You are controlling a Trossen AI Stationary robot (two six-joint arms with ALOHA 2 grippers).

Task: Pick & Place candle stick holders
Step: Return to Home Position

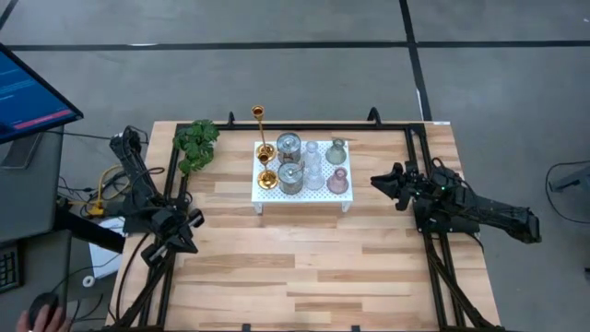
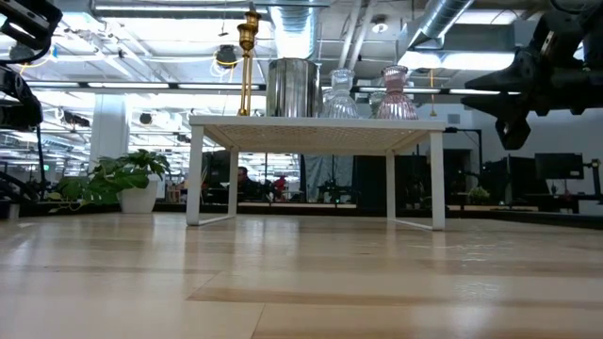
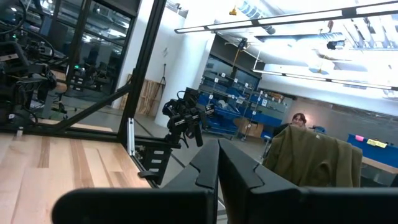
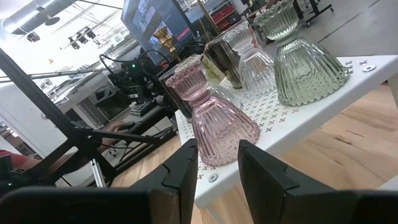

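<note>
All the candle stick holders [image 1: 291,175] sit on the white perforated stand [image 1: 316,192] mid-surface [image 1: 304,267]. The tall gold one [image 1: 261,115] is at the corner nearest the plant [image 1: 196,143], and the pink glass one [image 4: 211,118] is at the right arm's side. Right pincer [image 1: 378,182] hovers just beside that pink one, fingers apart, holding nothing. Left pincer [image 1: 189,226] hangs well off by the left edge, fingers together.

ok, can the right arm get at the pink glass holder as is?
Probably yes. The pink holder stands at the edge of the white stand nearest the right gripper, which faces it, open, with nothing between them. The green holder stands apart, farther along that edge.
</note>
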